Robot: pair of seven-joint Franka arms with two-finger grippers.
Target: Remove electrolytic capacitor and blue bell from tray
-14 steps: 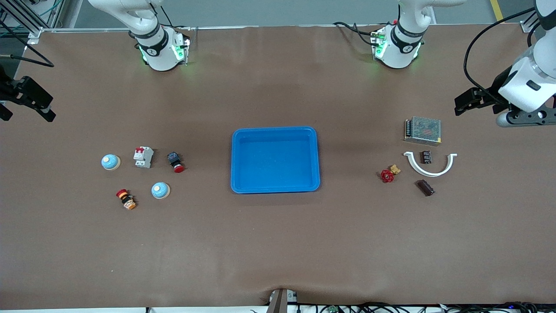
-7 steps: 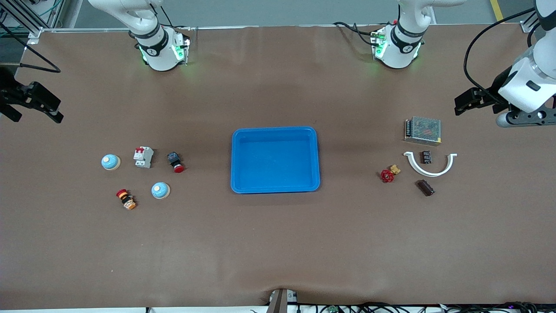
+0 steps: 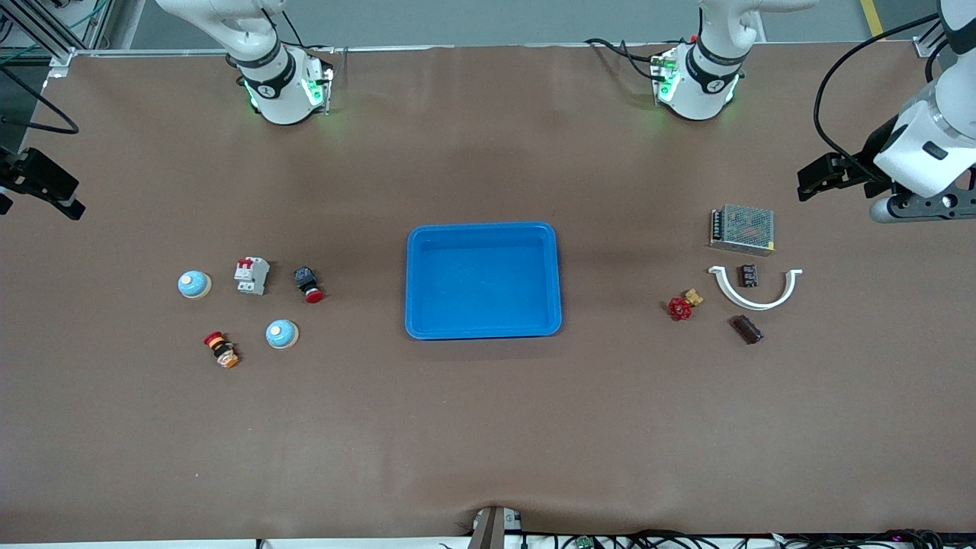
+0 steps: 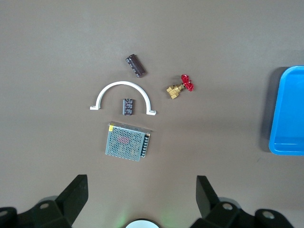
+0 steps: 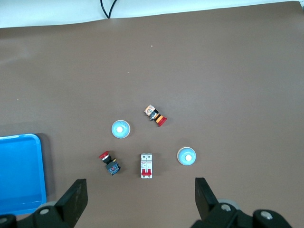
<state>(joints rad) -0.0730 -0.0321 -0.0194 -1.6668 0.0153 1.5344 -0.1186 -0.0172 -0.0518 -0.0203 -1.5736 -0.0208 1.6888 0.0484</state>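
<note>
Front view: blue tray (image 3: 483, 229) mid-table, two bells (image 3: 194, 284) (image 3: 281, 334) toward the right arm's end among a breaker (image 3: 251, 275) and two push buttons (image 3: 308, 284) (image 3: 221, 349), two capacitors (image 3: 748, 275) (image 3: 746, 329) toward the left arm's end with a white clip (image 3: 755, 292), valve (image 3: 683, 305) and power supply (image 3: 743, 228); right gripper (image 3: 40, 187) up over the table edge at its own end, left gripper (image 3: 827, 177) up over bare table by the power supply, both holding nothing. Left wrist view: left gripper (image 4: 141, 195) fingers spread wide and empty, above the power supply (image 4: 128, 141), one capacitor (image 4: 128, 106) inside the clip's (image 4: 122, 87) arc, the other (image 4: 135, 65) just outside it, valve (image 4: 181, 87) beside. Right wrist view: right gripper (image 5: 141, 197) fingers spread wide and empty, over the breaker (image 5: 147, 165), bells (image 5: 120, 128) (image 5: 186, 155) well apart either side of it, tray corner (image 5: 21, 172) at the frame edge.
</note>
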